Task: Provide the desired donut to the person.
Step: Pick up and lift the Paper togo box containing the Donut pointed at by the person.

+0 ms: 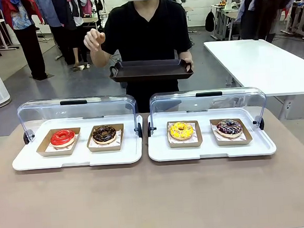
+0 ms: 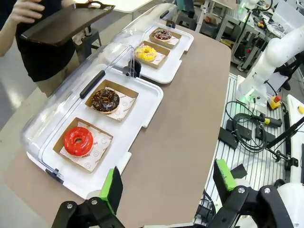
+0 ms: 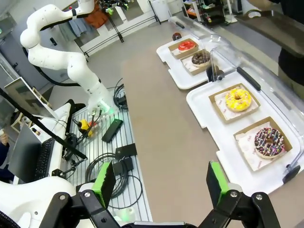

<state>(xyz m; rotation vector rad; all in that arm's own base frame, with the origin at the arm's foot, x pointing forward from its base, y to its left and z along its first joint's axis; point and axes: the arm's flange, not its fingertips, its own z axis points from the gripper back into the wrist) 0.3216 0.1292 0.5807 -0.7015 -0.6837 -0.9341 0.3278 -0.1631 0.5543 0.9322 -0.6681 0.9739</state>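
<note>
In the left wrist view, the left claw (image 2: 167,185) rises from the bottom edge. Its 2 green-padded fingers are spread wide with nothing between them. In the right wrist view, the right claw (image 3: 160,182) is also wide open and empty. Both hang above a smooth, matte beige counter (image 1: 158,197), well apart from the food.

In the front view, 2 glossy white plastic trays sit side by side across mid-frame, the left tray (image 1: 77,160) and the right tray (image 1: 212,151). Each carries 2 ring donuts in shallow brown cardboard boats (image 1: 43,146) lined with printed paper. From frame left to right they are:
- a shiny red donut (image 1: 63,137)
- a chocolate donut (image 1: 104,133)
- a yellow donut (image 1: 181,130)
- a dark sprinkled donut (image 1: 229,127)

Behind each pair a clear domed lid (image 1: 76,110) with a black handle is tipped back, leaving all 4 donuts uncovered.

At top centre the person (image 1: 146,31) stands at the far edge. One hand holds a dark rectangular serving tray (image 1: 151,70), and the other hand (image 1: 94,39) is raised with loosely curled fingers.

This looks like the opening step, as no donut is picked up. Which one is wanted cannot be told. The next move calls for reading the person's choice. The nearer claw then closes gently on that soft, glazed ring or its boat and carries it to the serving tray.
</note>
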